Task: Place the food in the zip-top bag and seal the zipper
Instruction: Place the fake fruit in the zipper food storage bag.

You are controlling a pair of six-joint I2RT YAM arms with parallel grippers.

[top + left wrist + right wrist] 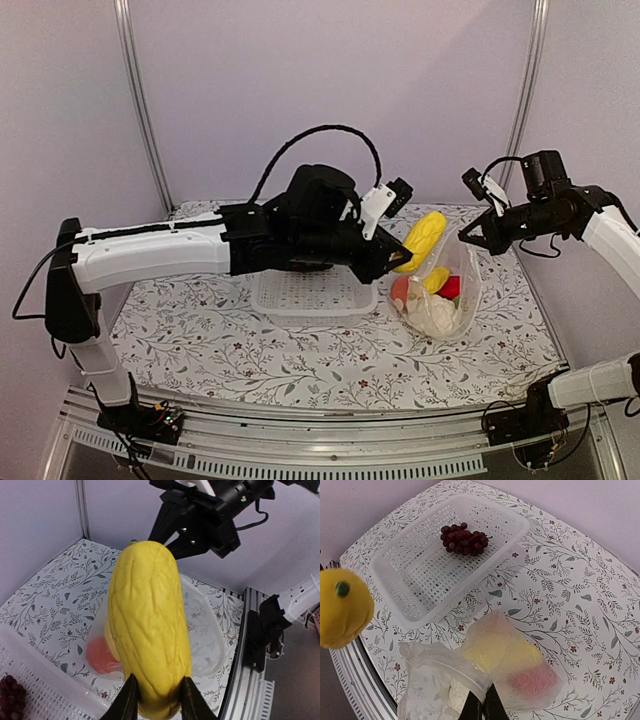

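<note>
Zip-top bag point(450, 295) stands on the right part of the counter point(250, 350) in the top external view. The right end effector point(468, 238) lifts its mouth, jaws pressed together on the upper film edge. Cauliflower point(430, 316), red pepper point(453, 288) and pumpkin point(400, 290) are already inside. The left end effector point(393, 262) is clamped on the yellow piece point(420, 240), which is held in the air just left of the mouth. The basket point(275, 300) sits on the counter just left of the bag.

Left wrist view: both fingers point(129, 700) grip the near end of the yellow piece point(150, 625). Its free end points toward the right end effector point(187, 532), with the bag point(205, 630) below.

Right wrist view: the right end effector point(482, 707) pinches the bag point(520, 670) at its rim, beside the zipper point(442, 662), which is unsealed. The grape bunch point(462, 539) lies in the basket point(410, 580). The yellow piece point(342, 607) hangs at the left edge, outside the bag.

Step in hand, as judged: loading the yellow piece. The next move calls for bringing it over the mouth and lowering it past the rim before release, while the right end effector holds the floppy film open. The grape bunch and the sealing are not yet done.
</note>
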